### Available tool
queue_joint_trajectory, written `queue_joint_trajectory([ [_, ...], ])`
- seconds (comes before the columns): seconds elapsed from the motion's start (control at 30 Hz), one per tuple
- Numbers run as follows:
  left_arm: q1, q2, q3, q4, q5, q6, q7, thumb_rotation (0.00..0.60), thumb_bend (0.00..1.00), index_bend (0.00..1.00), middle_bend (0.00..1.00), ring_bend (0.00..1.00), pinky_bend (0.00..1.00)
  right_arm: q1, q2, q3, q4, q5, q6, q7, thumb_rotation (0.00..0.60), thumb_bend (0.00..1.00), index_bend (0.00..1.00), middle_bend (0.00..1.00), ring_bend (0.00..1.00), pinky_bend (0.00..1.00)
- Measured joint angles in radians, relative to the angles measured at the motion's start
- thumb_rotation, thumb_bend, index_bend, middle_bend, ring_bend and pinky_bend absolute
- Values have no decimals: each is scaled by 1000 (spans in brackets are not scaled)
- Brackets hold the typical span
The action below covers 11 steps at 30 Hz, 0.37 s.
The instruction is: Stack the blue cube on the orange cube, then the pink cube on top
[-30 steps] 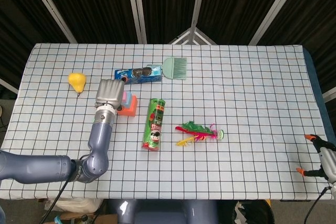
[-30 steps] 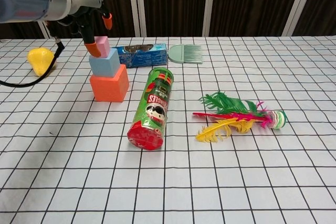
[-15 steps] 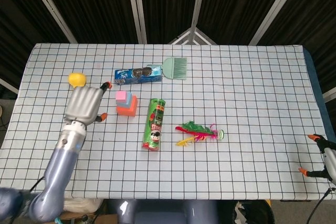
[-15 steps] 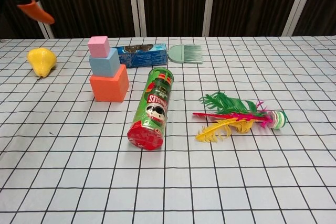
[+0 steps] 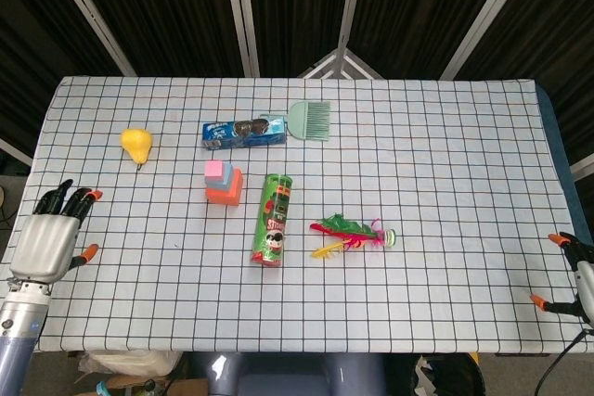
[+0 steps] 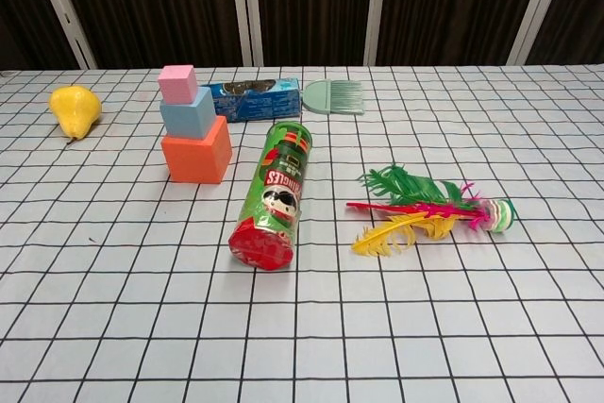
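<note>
Left of the table's middle, three cubes form a stack. The orange cube [image 6: 196,155] [image 5: 225,195] is at the bottom, the blue cube [image 6: 187,112] sits on it, and the small pink cube [image 6: 177,83] [image 5: 214,171] is on top. Nothing touches the stack. My left hand [image 5: 51,234] hovers at the table's front left edge, far from the cubes, fingers apart and holding nothing. My right hand [image 5: 568,274] shows only partly at the right edge of the head view, fingertips spread with nothing in them. Neither hand appears in the chest view.
A green chips can [image 6: 276,193] [image 5: 272,220] lies just right of the stack. Behind the cubes are a blue cookie pack [image 6: 250,99] and a green brush [image 6: 335,96]. A yellow pear [image 6: 75,110] sits at the far left, and a feather toy [image 6: 425,209] lies right of the can.
My left hand let go of the pink cube on top of the stack and drew back to the front left edge, leaving the chest view. The right hand barely shifted.
</note>
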Motion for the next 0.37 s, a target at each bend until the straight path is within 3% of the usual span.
queue_joint_trajectory([
  [0.13,71,-132,-2,163,78,36,-21,600,231,189,144,49,131,-3,-6,5,2,14,11,-26,600,106,142,91,96,61],
  [0.37,126,-185,-26,210,120,59,-7,600,231,189,146,49,131,-7,-25,12,18,18,35,-45,600,106,143,91,95,61],
])
